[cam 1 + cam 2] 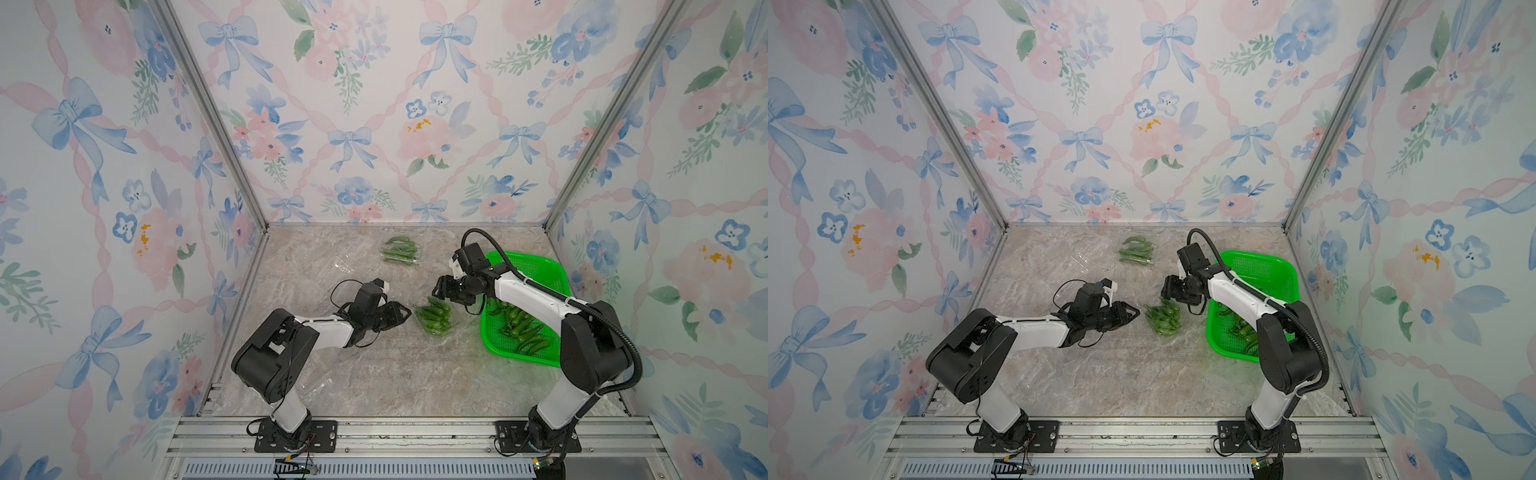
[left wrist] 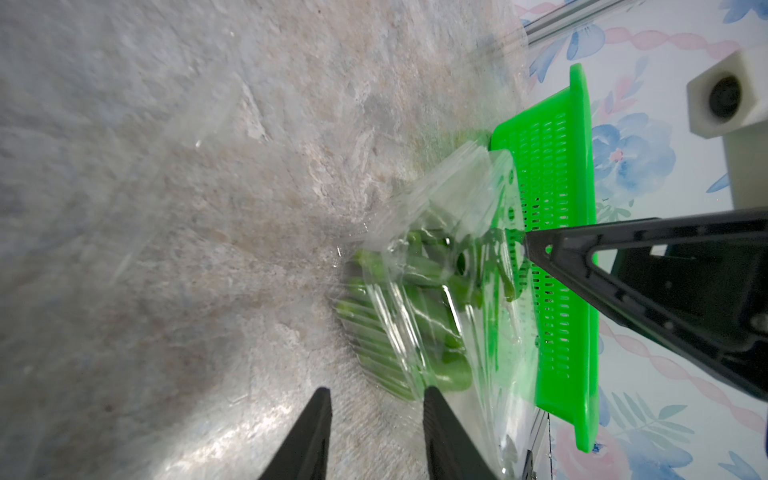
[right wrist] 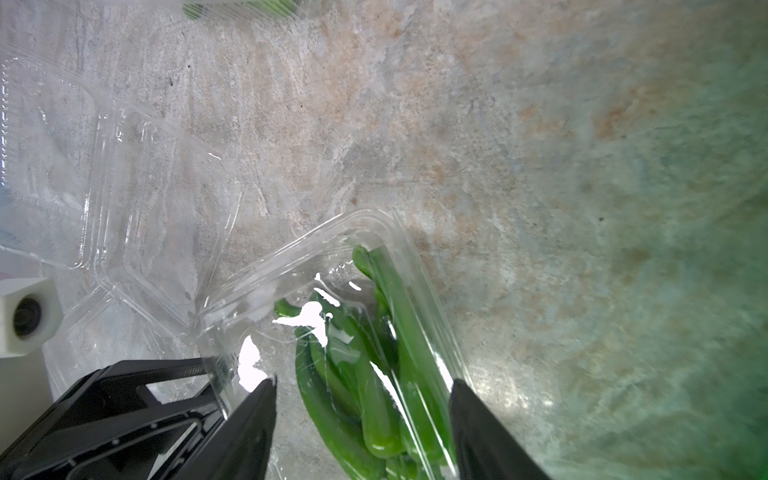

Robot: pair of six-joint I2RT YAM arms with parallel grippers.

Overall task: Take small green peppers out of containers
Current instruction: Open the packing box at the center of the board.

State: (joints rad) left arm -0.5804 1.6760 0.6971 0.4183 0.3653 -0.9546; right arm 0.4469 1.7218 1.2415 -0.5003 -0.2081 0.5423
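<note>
Right gripper (image 3: 362, 381), jaws spread, straddles small green peppers (image 3: 401, 316) in the middle container (image 3: 291, 257); left gripper (image 2: 377, 390), jaws parted, sits beside it. I judge the task half done: basket (image 1: 536, 266) part-filled, far container (image 1: 419, 249) full.

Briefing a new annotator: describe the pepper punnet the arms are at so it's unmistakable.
Find the bright green basket by the right arm. Beside it, between the left gripper and right gripper, lies a clear punnet packed with green peppers. The other filled punnet sits alone near the back wall.
</note>
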